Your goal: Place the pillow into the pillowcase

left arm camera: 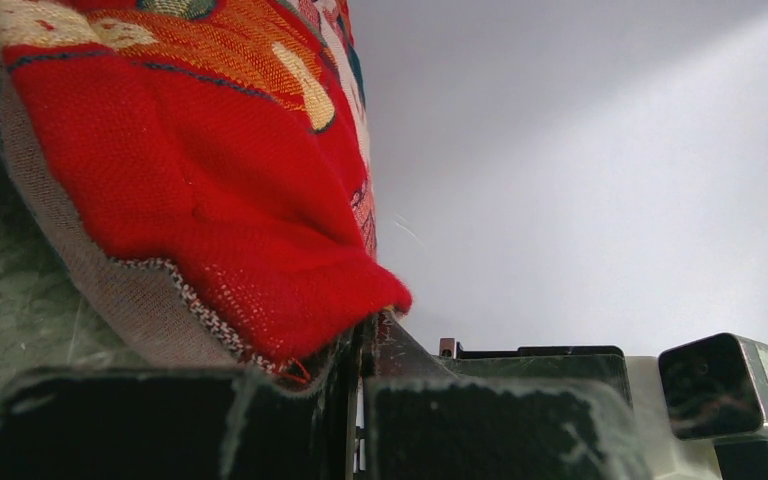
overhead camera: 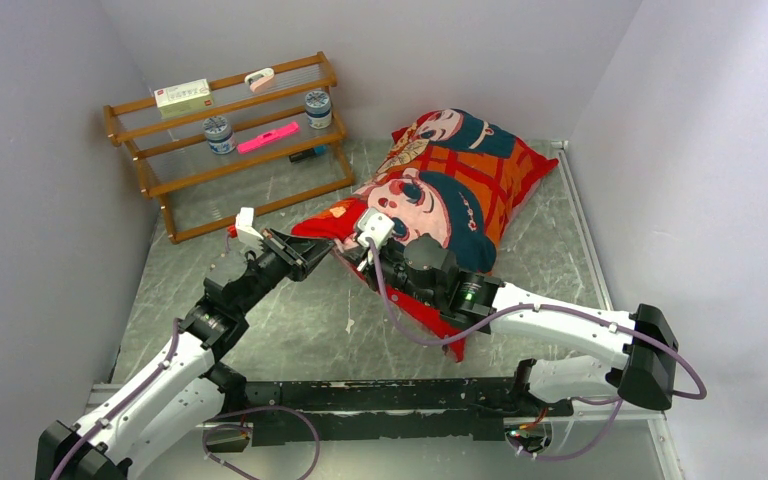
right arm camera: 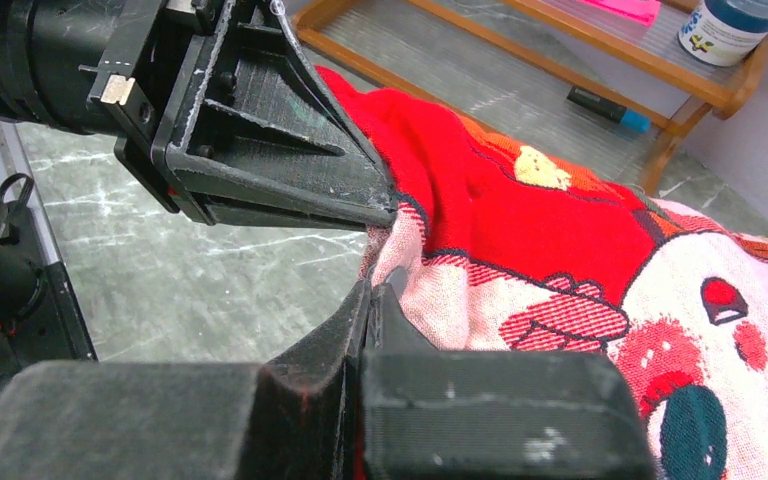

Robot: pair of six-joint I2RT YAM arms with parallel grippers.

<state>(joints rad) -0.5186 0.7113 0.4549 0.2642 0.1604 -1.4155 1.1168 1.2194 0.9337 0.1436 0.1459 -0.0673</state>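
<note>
Top external view: on the table (overhead camera: 290, 320) the plump pillowcase (overhead camera: 460, 180) lies toward one o'clock, its red corner pointing to eight o'clock. No white pillow shows, so it is probably inside. Only the left wrist view shows the left gripper (left arm camera: 362, 345) clamped on the red hem. The right wrist view shows the right gripper (right arm camera: 370, 300) pinching the same edge just beside it, likely to hold the mouth taut.

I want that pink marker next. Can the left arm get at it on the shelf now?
Probably not yet: the left gripper is shut on the pillowcase corner. Once released, the way looks free: the pink marker lies on the shelf to that arm's side.
</note>
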